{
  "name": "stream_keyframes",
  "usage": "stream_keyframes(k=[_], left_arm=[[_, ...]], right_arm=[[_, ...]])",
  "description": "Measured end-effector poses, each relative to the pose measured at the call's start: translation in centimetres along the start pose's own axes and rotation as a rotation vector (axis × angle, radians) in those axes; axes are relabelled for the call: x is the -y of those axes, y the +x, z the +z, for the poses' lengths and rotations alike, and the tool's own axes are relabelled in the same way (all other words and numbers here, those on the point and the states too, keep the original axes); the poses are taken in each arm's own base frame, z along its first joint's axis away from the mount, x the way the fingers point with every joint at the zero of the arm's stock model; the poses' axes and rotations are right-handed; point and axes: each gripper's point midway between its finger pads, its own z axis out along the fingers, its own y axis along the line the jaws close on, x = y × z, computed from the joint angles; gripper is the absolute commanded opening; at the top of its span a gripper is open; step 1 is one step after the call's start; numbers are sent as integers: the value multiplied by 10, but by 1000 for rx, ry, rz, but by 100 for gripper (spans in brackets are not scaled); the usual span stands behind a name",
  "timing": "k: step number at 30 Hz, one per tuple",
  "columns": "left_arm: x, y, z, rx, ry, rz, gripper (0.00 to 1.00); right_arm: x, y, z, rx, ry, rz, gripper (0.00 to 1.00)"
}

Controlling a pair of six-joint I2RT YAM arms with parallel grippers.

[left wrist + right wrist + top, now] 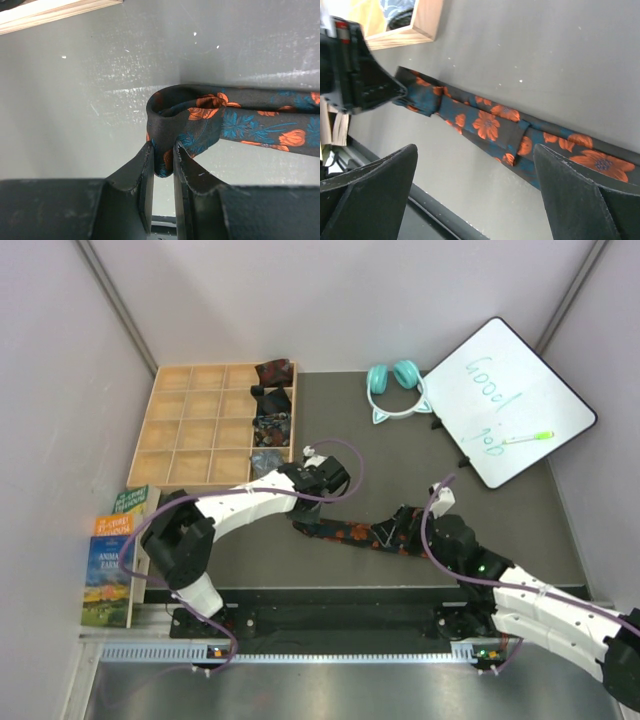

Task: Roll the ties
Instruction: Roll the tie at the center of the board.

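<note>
A black tie with orange-red flowers and blue leaves (350,535) lies flat on the dark mat, running left to right. My left gripper (308,512) is shut on its left end; in the left wrist view (163,150) the tie (260,120) is bent back into a small loop at the jaws. My right gripper (405,527) is open and hovers over the tie's right part; in the right wrist view (475,147) the tie (490,122) lies between and beyond the spread fingers, untouched. Several rolled ties (272,400) fill the tray's right column.
A wooden compartment tray (180,425) stands at the back left. Teal cat-ear headphones (395,385) and a whiteboard (510,400) with a green marker (528,438) lie at the back right. Books (115,550) stand at the left edge.
</note>
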Motion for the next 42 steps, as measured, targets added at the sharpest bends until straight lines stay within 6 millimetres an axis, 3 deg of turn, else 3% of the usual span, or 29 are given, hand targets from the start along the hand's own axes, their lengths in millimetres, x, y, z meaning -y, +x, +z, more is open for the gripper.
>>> stream_keyframes(k=[11,19,28,42], left_arm=[[7,1,-3,23,-92,39,4],[20,0,-2,30,-148,85,4],[46,-3,-5,53,-205,143,4],[74,4,3,33,-199,178,6]], right_arm=[[2,-13,-4,71,15,44,99],[32,-27,-22,253,74,186,99],[29,-62,-47,457,-1,319,99],[41,-58,-47,457,50,326,99]])
